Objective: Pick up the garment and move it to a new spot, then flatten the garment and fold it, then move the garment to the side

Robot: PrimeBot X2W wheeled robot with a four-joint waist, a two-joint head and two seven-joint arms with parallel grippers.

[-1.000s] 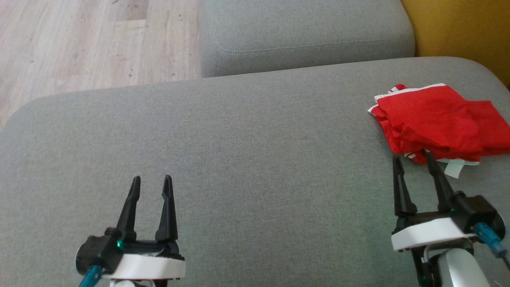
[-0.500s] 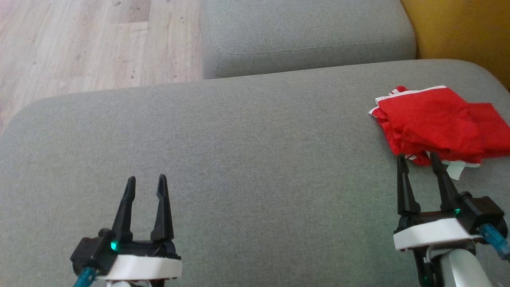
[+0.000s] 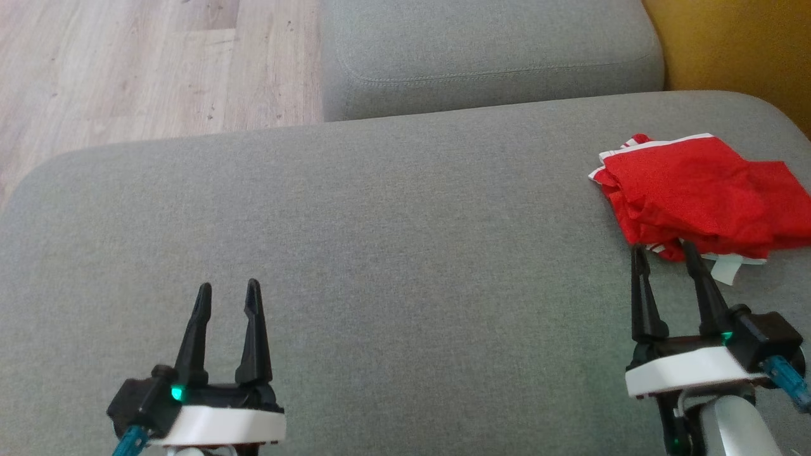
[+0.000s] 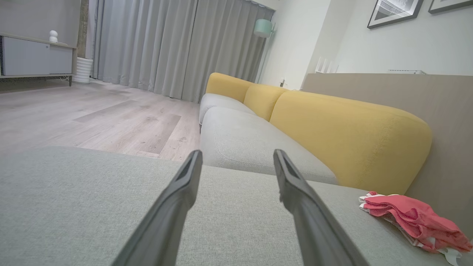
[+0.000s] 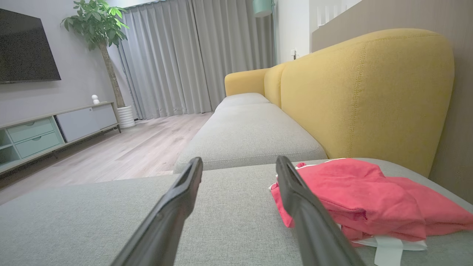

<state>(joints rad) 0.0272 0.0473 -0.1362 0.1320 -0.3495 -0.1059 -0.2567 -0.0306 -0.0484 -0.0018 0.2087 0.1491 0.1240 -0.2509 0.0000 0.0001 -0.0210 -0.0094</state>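
Note:
A red garment with white trim lies folded in a rumpled stack at the far right of the grey sofa cushion. The same garment shows at the right of the right wrist view and at the lower right of the left wrist view. My right gripper stands open, its fingertips just short of the garment's near edge, holding nothing. Over bare cushion at the lower left, my left gripper is open and empty, far from the garment.
A second grey cushion adjoins the far edge. Yellow backrests rise along the right side, close behind the garment. Wooden floor lies beyond the cushion's far left edge. A cabinet and plant stand across the room.
The left gripper has drifted slightly down and left in the head view. The right gripper and the garment have barely moved.

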